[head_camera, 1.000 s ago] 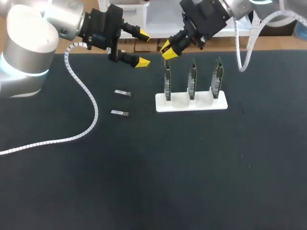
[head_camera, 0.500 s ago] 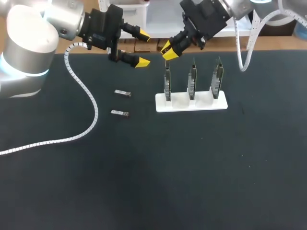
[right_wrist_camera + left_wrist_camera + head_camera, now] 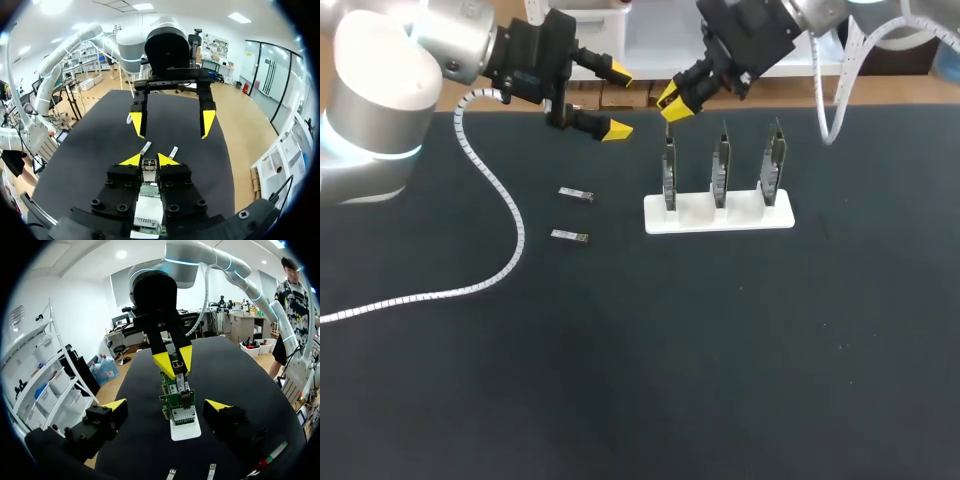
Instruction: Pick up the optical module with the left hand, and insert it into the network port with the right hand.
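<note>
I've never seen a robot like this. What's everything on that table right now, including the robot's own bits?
table: one, black, under everything.
stand: one, white, right of the middle, toward the back.
circuit boards: three, green, upright in a row in the stand.
loose optical modules: two, silvery, lying flat left of the stand, one behind the other.
held optical module: one, silvery, between the right claw's fingers, over the leftmost board; contact with the board unclear.
ribbed cable: one, white, trailing from the left arm across the table's left part.
left claw: black, yellow tips, open, above the table's back, left of the stand.
right claw: black, yellow tips, shut on the held module.
</note>
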